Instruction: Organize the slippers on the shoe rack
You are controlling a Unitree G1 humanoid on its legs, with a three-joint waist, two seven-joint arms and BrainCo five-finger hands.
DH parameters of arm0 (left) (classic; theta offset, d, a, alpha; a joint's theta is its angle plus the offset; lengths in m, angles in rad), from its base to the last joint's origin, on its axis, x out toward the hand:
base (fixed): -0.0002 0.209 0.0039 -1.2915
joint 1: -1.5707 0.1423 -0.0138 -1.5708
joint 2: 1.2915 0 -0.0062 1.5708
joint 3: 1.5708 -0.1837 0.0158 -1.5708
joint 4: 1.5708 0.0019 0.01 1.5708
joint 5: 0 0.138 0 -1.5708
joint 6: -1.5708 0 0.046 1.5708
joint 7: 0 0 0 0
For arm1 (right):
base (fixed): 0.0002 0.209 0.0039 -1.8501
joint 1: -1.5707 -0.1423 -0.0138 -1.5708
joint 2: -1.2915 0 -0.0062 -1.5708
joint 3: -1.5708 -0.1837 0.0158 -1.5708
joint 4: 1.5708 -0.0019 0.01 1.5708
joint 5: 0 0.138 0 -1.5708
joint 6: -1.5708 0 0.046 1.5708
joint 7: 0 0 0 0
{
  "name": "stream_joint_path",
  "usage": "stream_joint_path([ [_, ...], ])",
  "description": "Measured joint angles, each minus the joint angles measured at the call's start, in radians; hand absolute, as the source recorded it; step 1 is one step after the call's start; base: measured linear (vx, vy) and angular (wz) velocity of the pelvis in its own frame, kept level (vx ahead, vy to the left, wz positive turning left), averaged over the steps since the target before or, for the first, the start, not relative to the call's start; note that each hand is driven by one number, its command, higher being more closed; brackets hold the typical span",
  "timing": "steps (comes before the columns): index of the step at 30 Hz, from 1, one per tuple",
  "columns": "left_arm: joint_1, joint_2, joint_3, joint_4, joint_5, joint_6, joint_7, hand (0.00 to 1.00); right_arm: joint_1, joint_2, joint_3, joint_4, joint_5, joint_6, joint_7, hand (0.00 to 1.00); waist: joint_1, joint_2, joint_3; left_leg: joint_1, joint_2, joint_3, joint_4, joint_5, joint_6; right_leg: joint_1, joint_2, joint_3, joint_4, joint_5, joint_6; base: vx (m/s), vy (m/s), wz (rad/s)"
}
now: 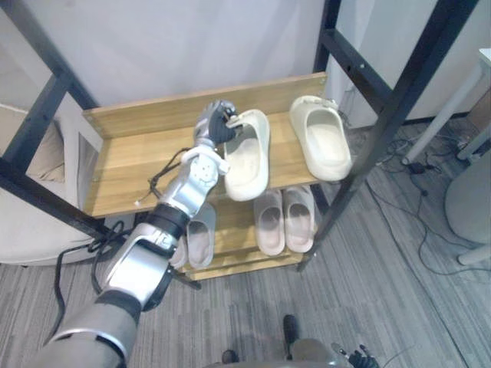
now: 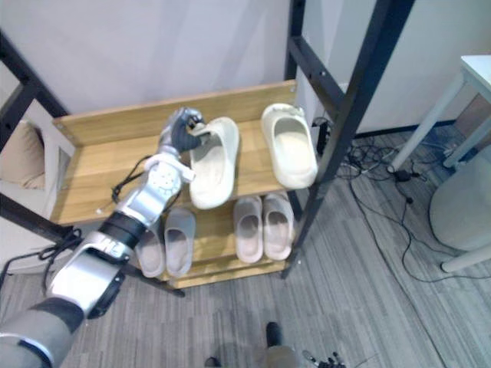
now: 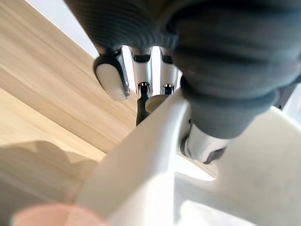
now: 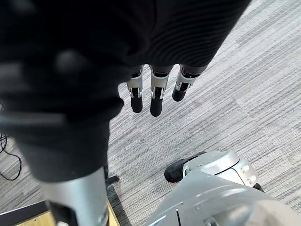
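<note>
Nearly done, I judge: the left hand [image 1: 219,123] grips the far end of a cream slipper [image 1: 247,161] angled on the shoe rack's top shelf [image 1: 126,165], its mate [image 1: 321,138] at three o'clock, the lower pairs [image 2: 248,228] already neat, the right hand [image 4: 155,92] hanging slack-fingered over the carpet [image 4: 244,94].

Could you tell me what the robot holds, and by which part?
Left hand grips the left cream slipper by its far end's rim; right hand holds nothing.

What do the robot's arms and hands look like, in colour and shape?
The left arm is silver-grey, in rounded segments with dark bands at the joints. The left hand and right hand have dark ribbed covers and silver fingers with dark tips.
</note>
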Motion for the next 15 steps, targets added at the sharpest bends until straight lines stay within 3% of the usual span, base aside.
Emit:
stream_joint_path([
  [15,-0.061,-0.028,0.010,0.092,0.000,0.011,0.027,1.00,0.004,0.002,-0.038,-0.001,0.020,0.000,-0.003,0.00,-0.012,0.026,0.003,-0.008,0.004,0.029,-0.001,0.000,-0.001,-0.020,0.005,0.036,-0.009,0.016,0.000,-0.02,-0.010,-0.06],
])
